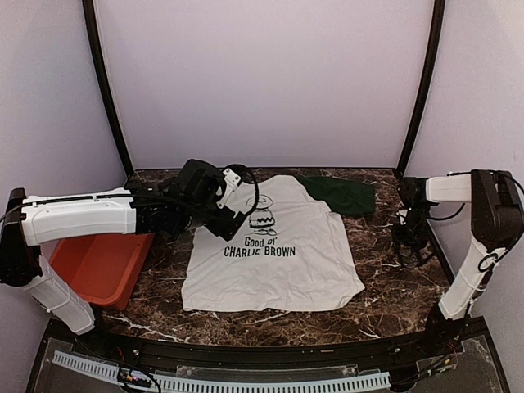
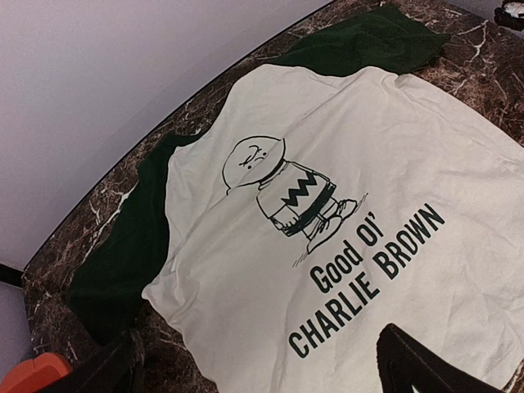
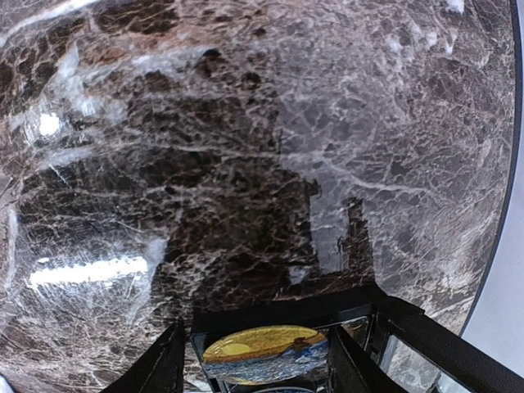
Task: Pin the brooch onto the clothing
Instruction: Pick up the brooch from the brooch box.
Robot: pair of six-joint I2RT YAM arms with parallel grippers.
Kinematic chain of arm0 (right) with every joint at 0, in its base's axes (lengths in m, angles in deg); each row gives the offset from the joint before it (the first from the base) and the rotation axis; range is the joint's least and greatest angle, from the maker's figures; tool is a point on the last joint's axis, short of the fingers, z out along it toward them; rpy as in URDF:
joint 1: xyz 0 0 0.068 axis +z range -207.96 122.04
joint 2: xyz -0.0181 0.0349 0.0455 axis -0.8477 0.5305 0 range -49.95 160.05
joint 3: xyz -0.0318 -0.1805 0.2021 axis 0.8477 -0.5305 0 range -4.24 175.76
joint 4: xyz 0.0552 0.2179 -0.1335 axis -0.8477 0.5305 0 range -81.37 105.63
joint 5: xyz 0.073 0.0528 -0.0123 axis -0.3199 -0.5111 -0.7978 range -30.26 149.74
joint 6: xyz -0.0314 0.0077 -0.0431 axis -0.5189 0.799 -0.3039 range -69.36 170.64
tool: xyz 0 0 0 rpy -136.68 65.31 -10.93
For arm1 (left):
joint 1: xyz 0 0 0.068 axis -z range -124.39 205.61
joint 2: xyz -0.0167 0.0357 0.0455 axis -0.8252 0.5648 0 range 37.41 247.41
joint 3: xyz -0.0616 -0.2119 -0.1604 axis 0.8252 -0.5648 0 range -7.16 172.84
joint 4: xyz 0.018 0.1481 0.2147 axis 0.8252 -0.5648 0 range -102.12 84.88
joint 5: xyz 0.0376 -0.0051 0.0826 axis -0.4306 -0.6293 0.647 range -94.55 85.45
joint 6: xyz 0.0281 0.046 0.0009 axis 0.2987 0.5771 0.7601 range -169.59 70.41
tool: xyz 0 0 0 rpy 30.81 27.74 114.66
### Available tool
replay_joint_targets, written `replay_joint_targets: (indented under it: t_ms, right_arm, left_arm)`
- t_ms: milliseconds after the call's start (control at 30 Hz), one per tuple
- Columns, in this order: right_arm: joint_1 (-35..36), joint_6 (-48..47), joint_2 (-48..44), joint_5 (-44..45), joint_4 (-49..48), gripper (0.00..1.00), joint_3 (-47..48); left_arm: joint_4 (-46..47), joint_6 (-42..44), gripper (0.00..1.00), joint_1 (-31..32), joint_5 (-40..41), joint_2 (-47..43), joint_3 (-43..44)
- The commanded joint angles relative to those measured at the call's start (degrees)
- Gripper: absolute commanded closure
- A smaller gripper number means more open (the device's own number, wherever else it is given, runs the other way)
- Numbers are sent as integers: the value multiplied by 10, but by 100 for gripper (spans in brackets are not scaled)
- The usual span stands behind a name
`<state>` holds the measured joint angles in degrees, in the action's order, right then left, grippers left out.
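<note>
At the left of the dark marble-patterned surface [image 1: 385,282] lies an orange plastic tray [image 1: 98,266]. The top view shows most of it, the left wrist view only a corner. The white-and-black left arm [image 1: 82,217] reaches over the far left shoulder of the clothing, a white T-shirt with dark green sleeves [image 1: 278,254] spread flat at the middle. The left jaws are released, wide apart, with nothing between them. The left wrist view gives the print plainly: a black cartoon boy over the words "Good Ol' CHARLIE BROWN". At the right, well apart from the shirt, the right arm [image 1: 483,209] points down at the surface. Only the right wrist view shows the round brooch painted yellow and blue [image 3: 264,354], which sits between the right jaws. They are still closing on it.
</note>
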<state>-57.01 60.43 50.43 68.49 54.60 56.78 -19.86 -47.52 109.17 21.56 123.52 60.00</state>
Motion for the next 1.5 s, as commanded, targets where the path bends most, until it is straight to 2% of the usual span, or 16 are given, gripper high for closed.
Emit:
replay_joint_targets:
  t_ms: [0, 700, 1100, 1233, 1333, 1467]
  right_arm:
    - [-3, 4, 8, -4, -26, 45, -20]
    - [-3, 2, -20, 11, -16, 60, -9]
    - [-3, -5, -61, 3, -7, 63, 15]
    - [31, -42, -82, -72, -2, 63, 53]
    - [64, -99, -92, -166, 10, 62, 116]
    - [98, -161, -70, -290, 31, 62, 238]
  left_arm:
    - [-8, -7, 1, 2, -4, -15, 3]
    - [-9, -9, 1, 2, -8, -13, 2]
    - [-8, -10, 1, 2, -8, -10, 3]
    - [0, 1, 1, 1, -10, -10, 1]
    - [21, 13, 1, -20, -36, -21, -12]
    - [69, 6, 1, -101, -172, -46, -31]
